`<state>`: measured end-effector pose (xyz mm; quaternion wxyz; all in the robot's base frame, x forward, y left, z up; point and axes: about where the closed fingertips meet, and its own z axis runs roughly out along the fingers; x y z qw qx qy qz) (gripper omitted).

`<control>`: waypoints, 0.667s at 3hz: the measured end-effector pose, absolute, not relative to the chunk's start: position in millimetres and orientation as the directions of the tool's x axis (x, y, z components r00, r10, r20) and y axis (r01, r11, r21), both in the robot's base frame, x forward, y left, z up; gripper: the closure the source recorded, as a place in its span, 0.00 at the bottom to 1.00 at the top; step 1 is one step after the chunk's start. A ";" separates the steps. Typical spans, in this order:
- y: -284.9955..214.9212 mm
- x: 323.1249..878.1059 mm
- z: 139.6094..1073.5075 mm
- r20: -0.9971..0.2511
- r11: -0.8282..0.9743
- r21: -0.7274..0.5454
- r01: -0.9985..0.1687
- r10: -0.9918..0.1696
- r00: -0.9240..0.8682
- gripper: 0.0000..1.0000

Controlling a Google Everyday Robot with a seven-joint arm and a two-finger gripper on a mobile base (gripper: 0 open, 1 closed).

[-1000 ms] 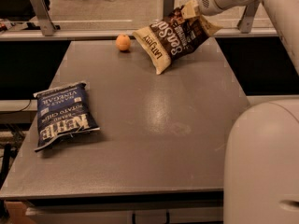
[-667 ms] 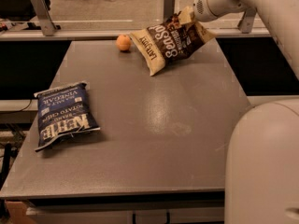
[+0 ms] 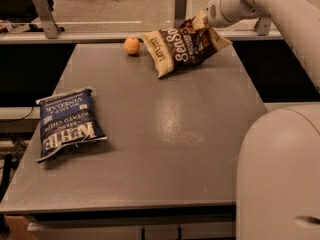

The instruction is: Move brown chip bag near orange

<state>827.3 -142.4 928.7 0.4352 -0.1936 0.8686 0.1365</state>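
Note:
The brown chip bag is tilted at the far side of the table, its lower cream corner near the tabletop. My gripper is opening at the bag's top edge and letting it go. The orange sits on the table at the far edge, just left of the bag, with a small gap between them.
A dark blue Kettle chip bag lies flat at the table's left side. The grey table has a raised rail along its far edge. My white arm and base fill the right side of the view.
My gripper has lowered the brown bag a little at the far edge, near the orange. The bag is lower and less tilted. The orange and the blue bag have not moved.

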 end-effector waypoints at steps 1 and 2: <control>-150.0 832.6 925.8 -0.808 0.898 0.088 -0.431 -0.189 -0.558 0.36; -154.7 837.0 926.4 -0.812 0.902 0.106 -0.418 -0.164 -0.560 0.13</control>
